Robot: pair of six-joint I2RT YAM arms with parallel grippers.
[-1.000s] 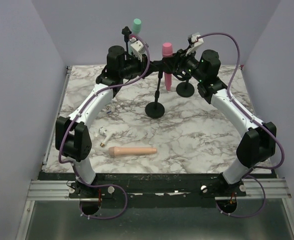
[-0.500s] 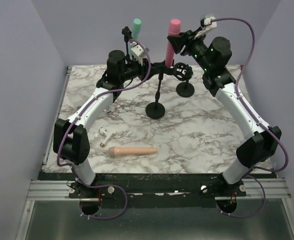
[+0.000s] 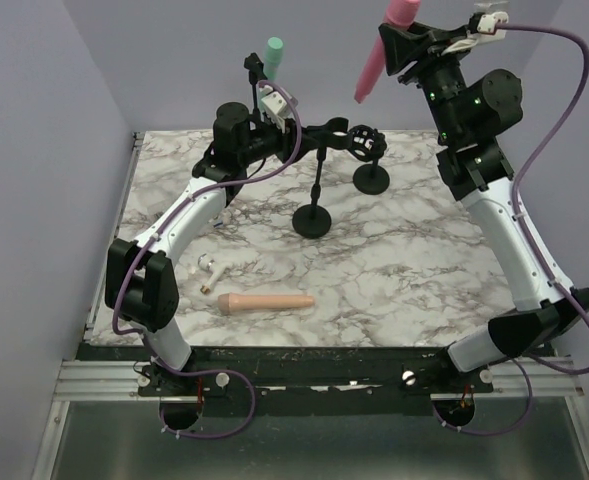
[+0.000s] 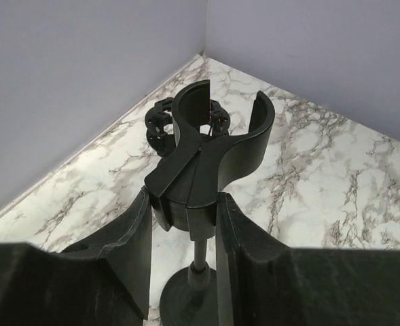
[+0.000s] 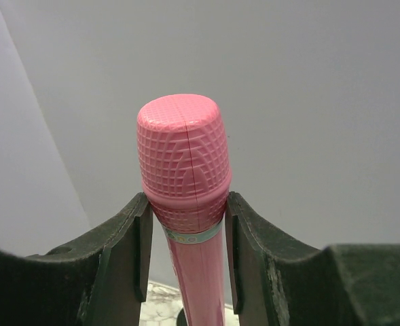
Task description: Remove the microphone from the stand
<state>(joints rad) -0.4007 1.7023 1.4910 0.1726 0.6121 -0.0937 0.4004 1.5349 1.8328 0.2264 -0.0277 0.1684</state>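
The pink mic [image 5: 185, 176] is off the stand [image 3: 317, 190] and up in the air, well above the table [image 3: 404, 280], at about 1 o'clock from the table's middle in the top view. We see it tilted there, head up and to the right, tail pointing down toward 7 o'clock. The right gripper [image 5: 185, 251] is clenched on it just under the head, one finger on each side, where a pale band rings the body. The stand is upright near the middle of the table, toward 12 o'clock, well below and left of the mic. Its forked clip [image 4: 216, 136] opens to the right with nothing in it. The left gripper [image 4: 183, 231] grasps the neck below the clip, its fingers [image 4: 132, 238] against both sides as far as we can tell. Just beyond it, at 1 o'clock from its base, is a second stand [image 3: 371, 165] with a ring mount. A green mic [image 3: 273, 52] is raised at 11 o'clock, behind the left arm. A beige mic [image 3: 267, 302] lies flat at 7 o'clock, with a small white piece [image 3: 210, 265] at its 10 o'clock.
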